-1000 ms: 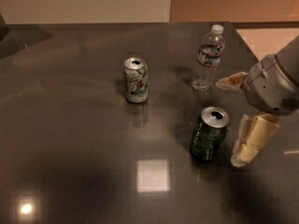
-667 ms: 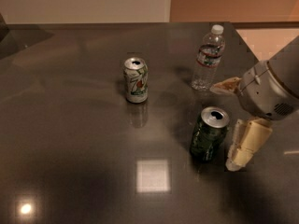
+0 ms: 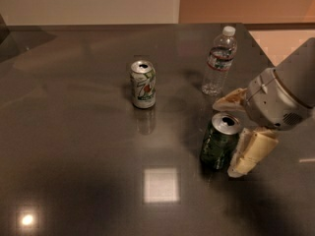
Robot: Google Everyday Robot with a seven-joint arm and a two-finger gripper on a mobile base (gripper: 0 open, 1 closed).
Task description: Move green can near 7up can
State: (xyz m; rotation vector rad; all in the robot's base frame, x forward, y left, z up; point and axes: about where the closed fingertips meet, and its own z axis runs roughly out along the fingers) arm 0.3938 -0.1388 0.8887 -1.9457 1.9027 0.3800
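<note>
The green can (image 3: 219, 142), dark and glossy with a silver top, stands upright on the dark table (image 3: 74, 146) right of centre. The 7up can (image 3: 143, 84), white with green print, stands upright to its upper left, well apart from it. My gripper (image 3: 226, 139) reaches in from the right and is open. One cream finger (image 3: 229, 100) is just behind the green can's top. The other finger (image 3: 251, 152) is close beside the can's right side. I cannot tell whether either finger touches the can.
A clear plastic water bottle (image 3: 218, 61) with a white cap stands just behind the gripper and the green can. The table's right edge (image 3: 256, 41) runs diagonally past the bottle. A bright light reflection (image 3: 161, 184) lies on the table in front.
My gripper has moved left, closer to the green can, so its fingers now flank the can. The cans and the bottle have not moved.
</note>
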